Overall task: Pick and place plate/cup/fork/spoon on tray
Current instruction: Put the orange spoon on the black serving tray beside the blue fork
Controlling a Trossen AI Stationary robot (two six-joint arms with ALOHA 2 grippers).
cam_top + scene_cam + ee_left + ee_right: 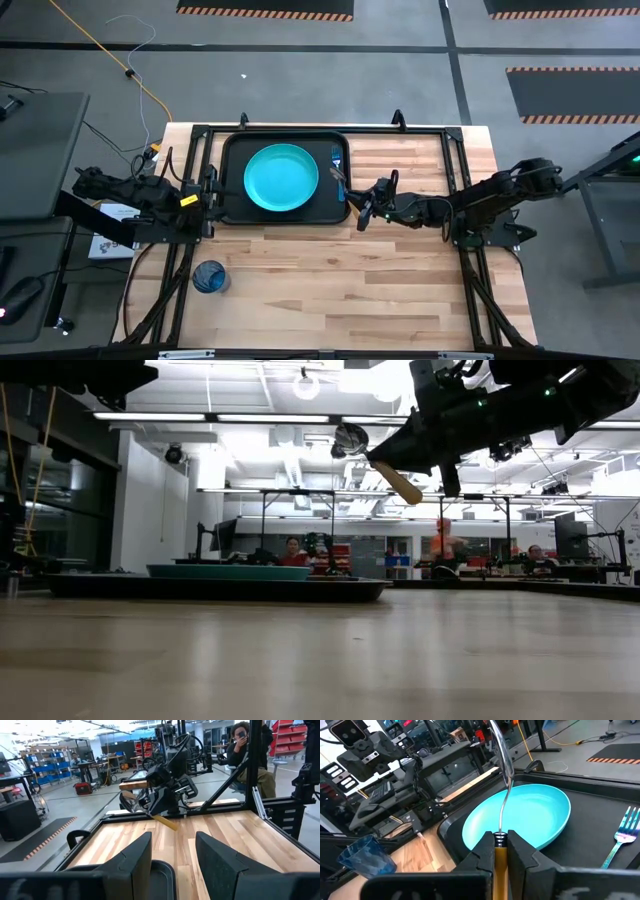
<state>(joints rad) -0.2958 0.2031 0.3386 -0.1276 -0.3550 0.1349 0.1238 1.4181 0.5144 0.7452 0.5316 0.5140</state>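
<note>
The black tray point(232, 150) lies at the table's far middle. The turquoise plate point(281, 178) rests flat in it, and the light-blue fork point(337, 170) lies on the tray floor to the plate's right. The dark-blue cup point(209, 277) stands upright on the table, near left. My right gripper point(368, 203) is shut on the spoon point(503, 780) just off the tray's right rim, high above the table. My left gripper point(172, 865) is open and empty at the tray's left rim. My right gripper pinches the spoon's orange-tan handle point(500, 851) between its two fingers, coming roughly level from the table's right and lying along the spoon. The metal neck and bowl point(499, 742) stick out past the fingertips toward the plate. The handle's free end point(402, 484) slants down behind. The spoon is lifted clear.
A black frame point(450, 160) runs round the whole table. There is bare wood near the front and right of the tray point(400, 280). People sit and stand in the room beyond the table point(245, 750).
</note>
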